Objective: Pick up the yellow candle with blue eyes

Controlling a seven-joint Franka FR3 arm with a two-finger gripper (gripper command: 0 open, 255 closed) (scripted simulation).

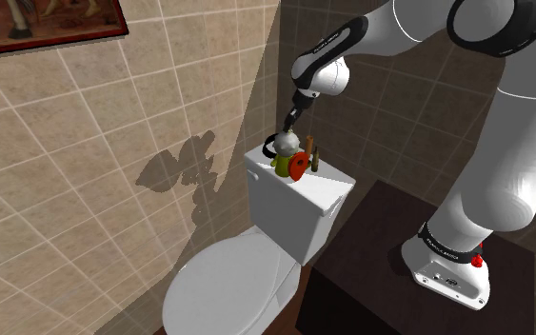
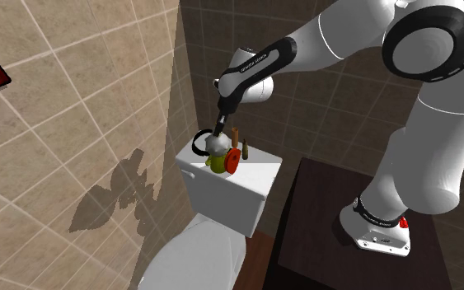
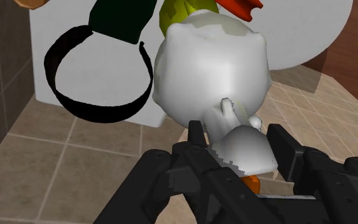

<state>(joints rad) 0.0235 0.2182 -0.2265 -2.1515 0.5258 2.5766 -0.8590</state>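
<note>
Cistern lid (image 1: 325, 190): gripper (image 3: 241, 145) clasps one white figure (image 3: 209, 70)

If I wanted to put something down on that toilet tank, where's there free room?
The tank lid is bare at its end nearest the dark stand, past the brown bottle. The wall-side end is crowded: black ring, white lumpy figure and red piece bunch under the gripper.
</note>
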